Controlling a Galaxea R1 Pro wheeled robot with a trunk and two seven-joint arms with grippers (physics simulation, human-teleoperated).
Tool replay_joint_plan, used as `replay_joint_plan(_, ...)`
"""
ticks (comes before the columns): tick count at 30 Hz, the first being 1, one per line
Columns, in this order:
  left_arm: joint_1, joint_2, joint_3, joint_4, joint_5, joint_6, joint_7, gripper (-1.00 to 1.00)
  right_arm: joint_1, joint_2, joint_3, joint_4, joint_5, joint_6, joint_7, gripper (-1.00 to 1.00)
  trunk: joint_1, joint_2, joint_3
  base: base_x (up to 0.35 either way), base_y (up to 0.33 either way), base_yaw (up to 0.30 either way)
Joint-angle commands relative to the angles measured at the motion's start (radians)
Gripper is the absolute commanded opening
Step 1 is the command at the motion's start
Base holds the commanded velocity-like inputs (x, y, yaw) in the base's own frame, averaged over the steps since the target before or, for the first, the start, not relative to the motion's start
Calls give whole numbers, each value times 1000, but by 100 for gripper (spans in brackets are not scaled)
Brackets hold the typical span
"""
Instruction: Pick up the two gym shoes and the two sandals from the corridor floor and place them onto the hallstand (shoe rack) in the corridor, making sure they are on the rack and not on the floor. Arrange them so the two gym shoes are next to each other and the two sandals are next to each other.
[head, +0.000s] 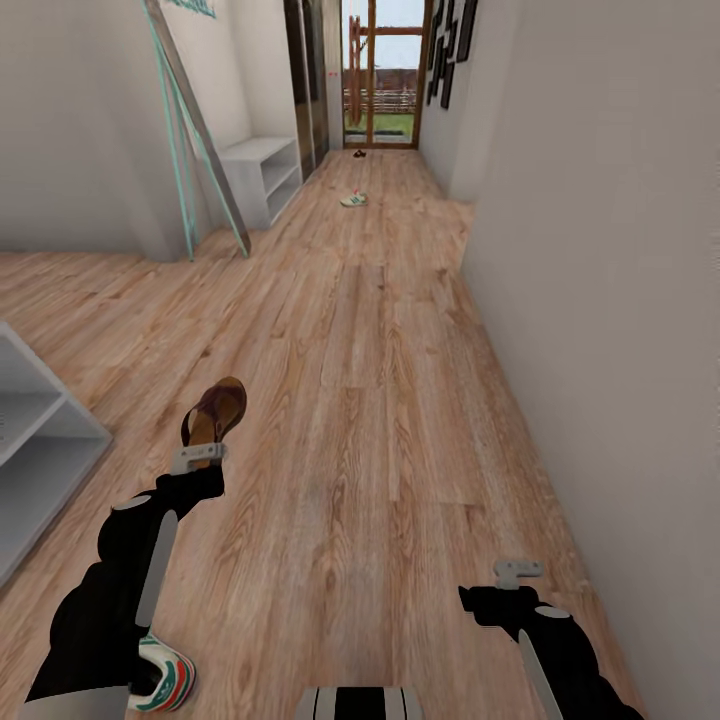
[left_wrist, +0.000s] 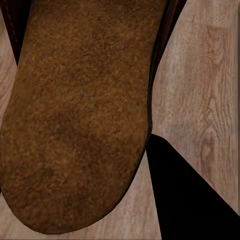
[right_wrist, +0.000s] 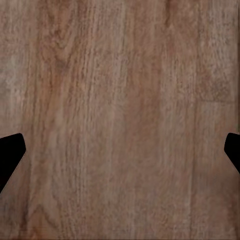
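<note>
Corridor floor (head: 380, 400) below hand-held sandal (head: 214, 413)

We take the corridor floor (head: 400, 400) as our marker. A sandal (head: 214, 412) sits at the tip of our left gripper (head: 197, 455), over the left part of the floor. Our right gripper (head: 518, 573) is over the near right part of the floor. One gym shoe (head: 162, 676) lies on the floor at the near left, under our left arm. A second gym shoe (head: 353, 199) lies far ahead on the floor. Another sandal (head: 357, 153) lies farther still, by the door. The hallstand (head: 262, 172) stands along the floor's left side, near that far shoe. A shelf unit (head: 40, 440) stands at the floor's near left edge.
</note>
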Motion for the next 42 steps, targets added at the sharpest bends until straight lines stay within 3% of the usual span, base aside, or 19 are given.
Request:
replay_joint_plan(1, 0, 0, 1, -1, 0, 6, -2, -100, 0, 0, 0, -1, 0, 5, 0, 100, -1, 0, 5, 0, 0, 0)
replay_joint_plan(6, 0, 0, 1, -1, 0, 6, -2, -100, 0, 0, 0, -1, 0, 5, 0, 100, -3, 1, 32, 0, 0, 0)
replay_joint_plan(12, 0, 0, 1, -1, 0, 6, -2, -100, 0, 0, 0, -1, 0, 5, 0, 100, -3, 1, 42, 0, 0, 0)
replay_joint_plan(21, 0, 0, 1, -1, 0, 5, -2, -100, 0, -1, 0, -1, 1, 5, 0, 100, -3, 1, 44, 0, 0, 56)
replay_joint_plan(42, 0, 0, 1, -1, 0, 5, -2, -100, 0, 0, 0, -1, 3, 5, 0, 100, -3, 1, 44, 0, 0, 281)
